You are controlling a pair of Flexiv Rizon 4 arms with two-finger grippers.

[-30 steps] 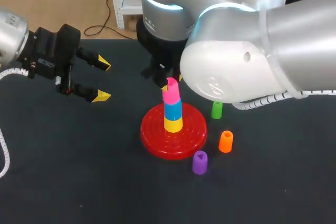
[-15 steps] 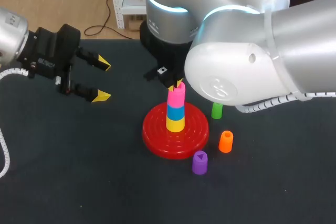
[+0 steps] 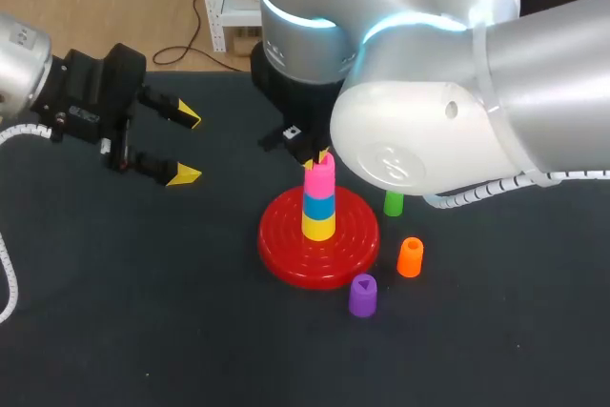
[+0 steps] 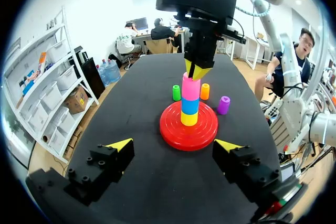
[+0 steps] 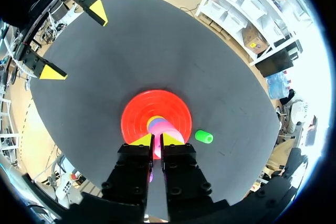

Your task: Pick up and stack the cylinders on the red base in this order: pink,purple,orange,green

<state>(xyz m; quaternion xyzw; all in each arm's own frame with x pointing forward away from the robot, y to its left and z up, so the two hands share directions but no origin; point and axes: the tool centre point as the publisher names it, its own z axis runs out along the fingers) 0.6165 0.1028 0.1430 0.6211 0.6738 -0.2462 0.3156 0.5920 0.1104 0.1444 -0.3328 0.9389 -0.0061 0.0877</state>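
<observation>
The one pink cylinder [image 3: 319,178] is standing upright on a blue cylinder [image 3: 317,205] and a yellow cylinder [image 3: 316,227], the three forming a single stack at the middle of the one red base [image 3: 281,253]. The right gripper [image 5: 156,140] is coming down on it from above, its fingers set narrow and pinching the pink cylinder's top between the yellow tips. Three loose pieces are standing on the table [image 3: 143,331] beside the base: one green cylinder [image 3: 393,201], one orange cylinder [image 3: 410,256] and one purple cylinder [image 3: 362,295]. The left gripper [image 3: 188,147] is hovering well apart from the stack, fingers spread wide and holding nothing. A second ago the pink cylinder was leaning crooked over the blue one; now it is sitting straight, while the left gripper is keeping its place.
</observation>
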